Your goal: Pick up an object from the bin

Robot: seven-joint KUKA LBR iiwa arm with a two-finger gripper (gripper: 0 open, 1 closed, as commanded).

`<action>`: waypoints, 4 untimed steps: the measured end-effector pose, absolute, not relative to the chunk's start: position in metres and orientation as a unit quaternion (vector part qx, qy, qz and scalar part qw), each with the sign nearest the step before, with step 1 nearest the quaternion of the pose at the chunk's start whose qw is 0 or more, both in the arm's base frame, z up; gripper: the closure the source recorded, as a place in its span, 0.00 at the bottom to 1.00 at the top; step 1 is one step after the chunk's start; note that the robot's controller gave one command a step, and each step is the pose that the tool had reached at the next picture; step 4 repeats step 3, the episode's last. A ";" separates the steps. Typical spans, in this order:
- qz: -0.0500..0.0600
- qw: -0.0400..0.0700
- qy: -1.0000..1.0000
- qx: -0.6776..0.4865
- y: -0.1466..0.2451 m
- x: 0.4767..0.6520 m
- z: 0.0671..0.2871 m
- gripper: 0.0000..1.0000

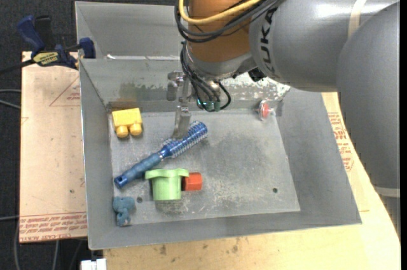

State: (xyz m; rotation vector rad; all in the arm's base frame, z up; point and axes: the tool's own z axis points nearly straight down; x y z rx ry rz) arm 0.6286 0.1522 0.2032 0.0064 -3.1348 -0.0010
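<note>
Camera view: contents of grey bin point(254, 161), six loose things counted.
- One blue brush point(162, 157), lying slantwise mid-floor, bristled end up-right, handle down-left.
- One yellow block point(126, 122), near the left wall, well apart from the brush.
- One green cap point(166, 185), just below the brush handle.
- One orange block point(193, 182), touching the cap's right side.
- One blue-grey lump point(123, 209), front-left corner.
- One small red-and-white piece point(266, 110), by the back wall.

Gripper point(182, 130): one, hung over the brush's bristled end, tip close above it. Whether it was open or closed could not be told.
</note>
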 end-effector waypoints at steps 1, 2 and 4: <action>-0.001 -0.002 -0.980 0.198 0.113 0.586 0.077 0.00; -0.001 -0.001 -0.980 0.198 0.113 0.585 0.076 1.00; 0.000 -0.004 -0.977 0.212 0.114 0.556 0.208 1.00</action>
